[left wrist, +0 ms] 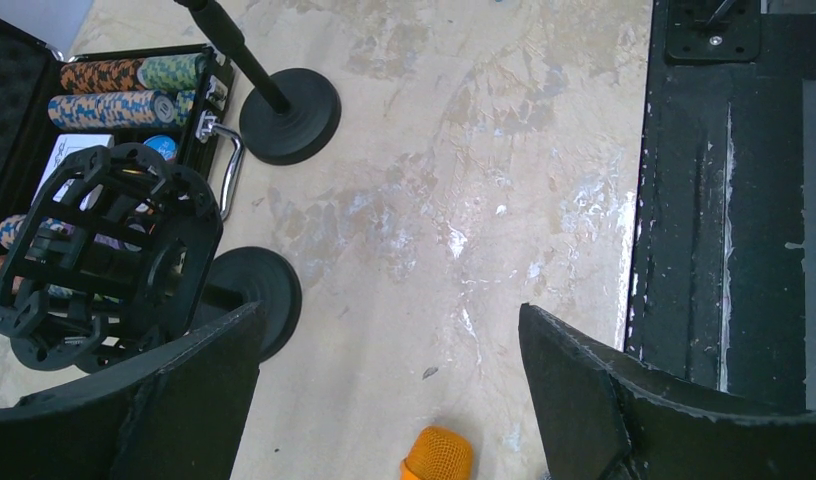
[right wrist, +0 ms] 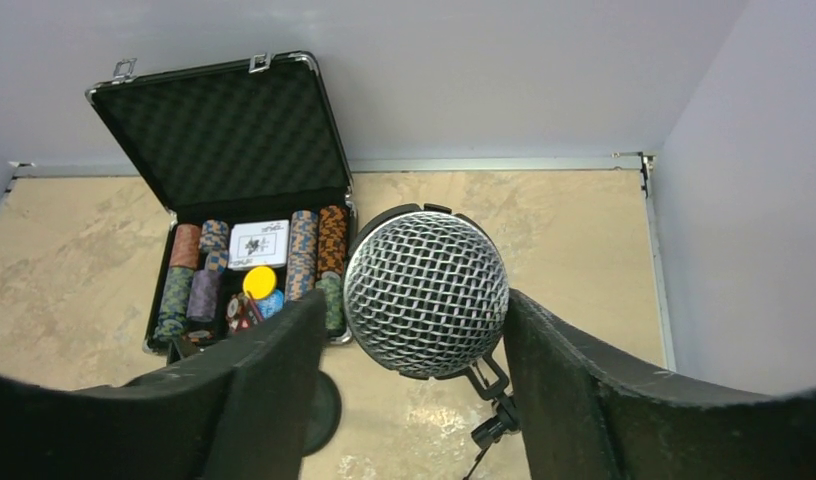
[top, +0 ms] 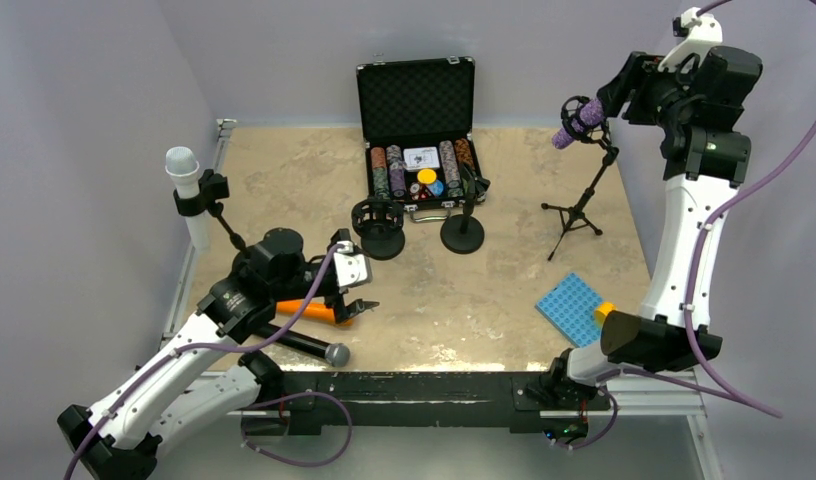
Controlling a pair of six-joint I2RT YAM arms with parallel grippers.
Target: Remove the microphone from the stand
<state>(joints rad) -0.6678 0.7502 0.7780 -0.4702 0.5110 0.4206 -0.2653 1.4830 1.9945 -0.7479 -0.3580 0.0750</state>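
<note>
The microphone [top: 581,120] has a purple body and a silver mesh head [right wrist: 426,292]. It sits in a black shock mount on top of a thin tripod stand [top: 576,215] at the back right. My right gripper [top: 609,100] reaches it from the right and is open. In the right wrist view the right gripper [right wrist: 414,300] has one finger on each side of the mesh head, with a narrow gap on the left side. My left gripper [top: 359,300] hangs wide open well above the table, just beyond an orange microphone [left wrist: 439,455].
An open poker chip case [top: 419,130] stands at the back centre, with two round-based stands [top: 379,228] [top: 462,232] in front of it. A white microphone [top: 184,175] is on a stand at the left. A black microphone [top: 304,345] lies near the front edge, and a blue plate [top: 576,308] lies at the right.
</note>
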